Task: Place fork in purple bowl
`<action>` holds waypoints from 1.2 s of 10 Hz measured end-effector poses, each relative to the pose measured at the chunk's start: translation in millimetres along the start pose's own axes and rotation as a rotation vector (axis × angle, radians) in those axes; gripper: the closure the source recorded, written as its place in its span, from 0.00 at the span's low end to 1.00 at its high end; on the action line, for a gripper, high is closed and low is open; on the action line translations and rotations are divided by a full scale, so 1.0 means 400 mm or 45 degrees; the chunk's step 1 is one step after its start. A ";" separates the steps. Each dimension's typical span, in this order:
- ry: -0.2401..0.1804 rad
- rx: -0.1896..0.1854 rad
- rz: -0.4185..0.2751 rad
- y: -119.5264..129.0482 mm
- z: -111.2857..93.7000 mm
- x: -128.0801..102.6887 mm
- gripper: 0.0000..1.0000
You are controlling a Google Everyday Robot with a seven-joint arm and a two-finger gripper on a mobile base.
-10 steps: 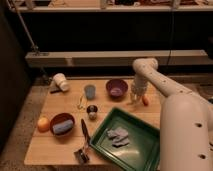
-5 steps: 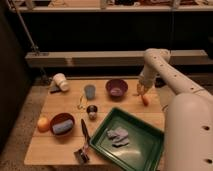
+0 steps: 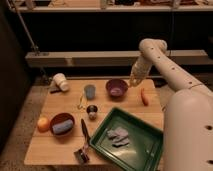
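Observation:
The purple bowl [image 3: 116, 88] stands at the back middle of the wooden table [image 3: 60, 147]. The fork [image 3: 80, 103] is a thin, pale utensil lying flat just left of and in front of the blue cup [image 3: 90, 91], away from the bowl. My gripper [image 3: 134, 82] hangs at the end of the white arm, well above the table by the bowl's right rim. It is far from the fork, and nothing shows in it.
A green tray [image 3: 145, 150] with grey cloth [image 3: 118, 135] fills the front right. An orange stick [image 3: 144, 96] lies right of the bowl. Also here: a tipped white cup [image 3: 61, 81], a small dark round object [image 3: 92, 110], a reddish-brown bowl [image 3: 62, 123], an orange [image 3: 44, 123], and a black-handled utensil [image 3: 84, 136].
The arm's elbow has swung up and to the right. The gripper has stayed by the purple bowl's right side but has risen clearly. The things on the table have not moved.

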 end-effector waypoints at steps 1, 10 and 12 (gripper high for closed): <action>0.001 0.021 -0.028 -0.050 0.002 -0.017 1.00; -0.080 0.006 -0.151 -0.205 0.183 -0.057 0.47; -0.082 0.003 -0.150 -0.203 0.183 -0.057 0.47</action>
